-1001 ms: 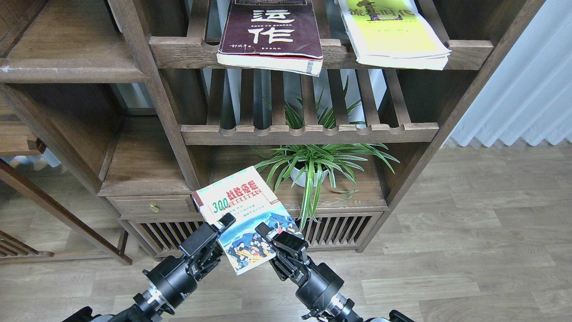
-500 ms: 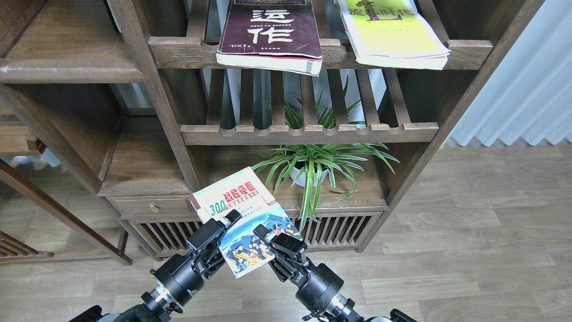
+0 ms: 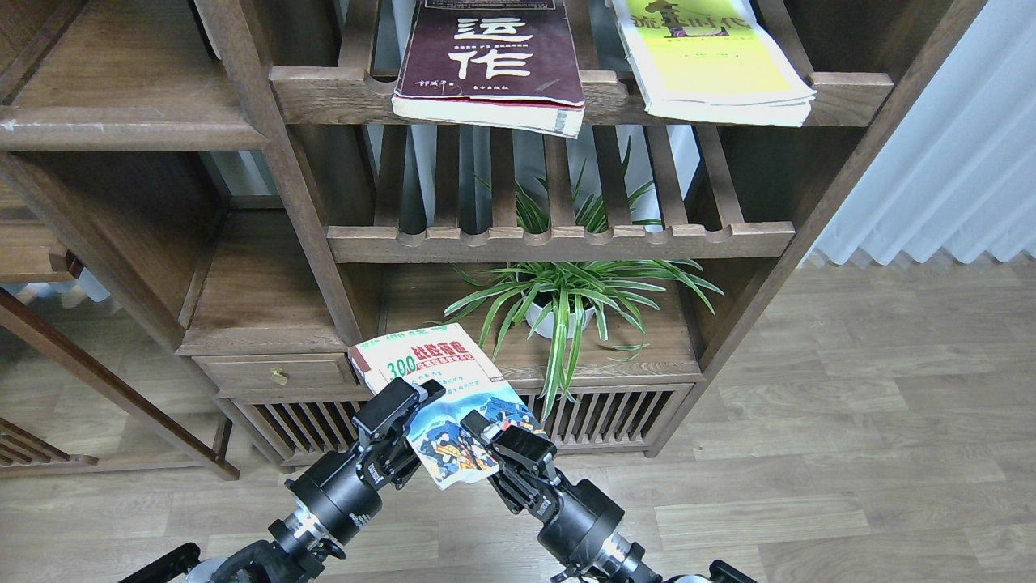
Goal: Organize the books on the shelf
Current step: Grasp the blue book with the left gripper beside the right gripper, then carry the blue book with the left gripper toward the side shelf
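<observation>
The right end effector pinches, and the left closes on, the "300" book, held below the plant. If the right grip loosens, the tilted book could slip to the floor.

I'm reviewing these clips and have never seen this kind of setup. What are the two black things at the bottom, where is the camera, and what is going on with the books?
The camera sits in a humanoid robot's head, looking forward and down. The two black things are its arms. The right gripper holds a small white "300" book while the left gripper closes on it, in front of a wooden bookcase. Up top, a maroon book and a yellow-green book lie flat on a slatted rack, overhanging its front rail. A potted plant stands on a lower level. A solid board shelf is at upper left.
</observation>
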